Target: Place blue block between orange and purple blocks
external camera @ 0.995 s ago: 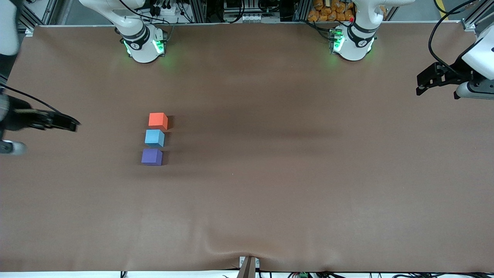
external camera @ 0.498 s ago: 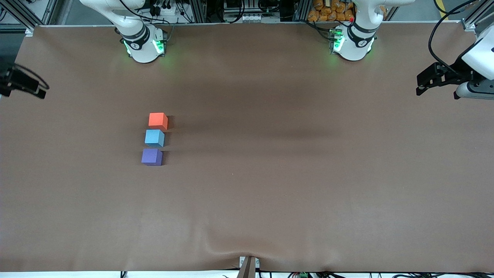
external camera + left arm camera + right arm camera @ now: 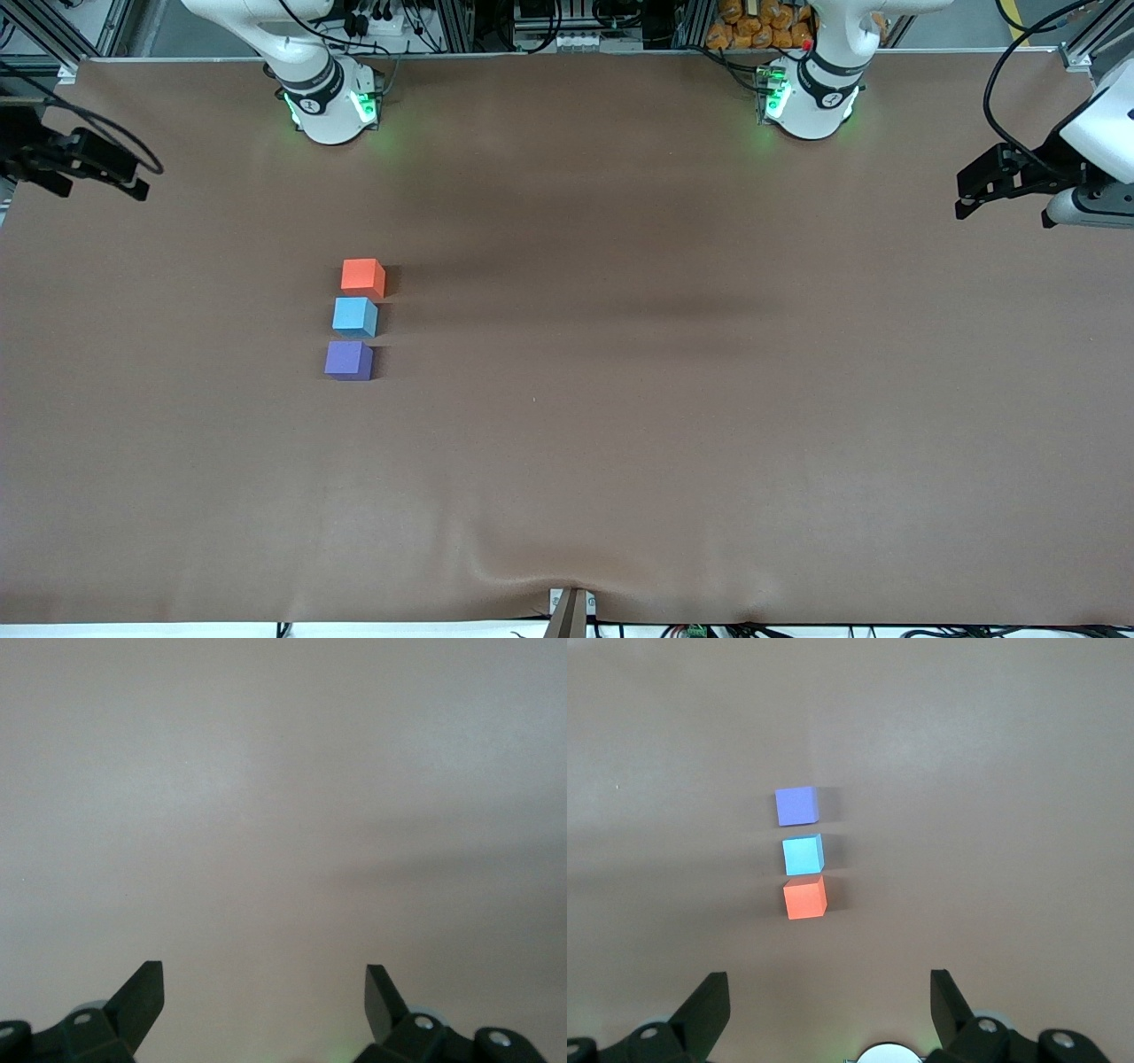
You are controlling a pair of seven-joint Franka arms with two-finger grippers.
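The blue block [image 3: 355, 316] sits on the table between the orange block [image 3: 363, 276] and the purple block [image 3: 348, 361], the three in a short row with small gaps. The orange one is farthest from the front camera, the purple one nearest. The right wrist view shows the same row: purple block [image 3: 796, 805], blue block [image 3: 803, 854], orange block [image 3: 805, 898]. My right gripper [image 3: 137, 186] is open and empty, up over the table's edge at the right arm's end; its jaws [image 3: 828, 992] stand wide apart. My left gripper [image 3: 964, 202] is open and empty over the left arm's end of the table, above bare table [image 3: 263, 985].
The brown table cover [image 3: 620, 399] has a raised wrinkle at its edge nearest the front camera. The two arm bases [image 3: 330, 102] [image 3: 808, 97] stand along the edge farthest from it. A dark bracket [image 3: 568, 611] pokes up at the near edge.
My right gripper has swung away from beside the blocks to the table's edge at the right arm's end. The blocks and the left arm have not moved.
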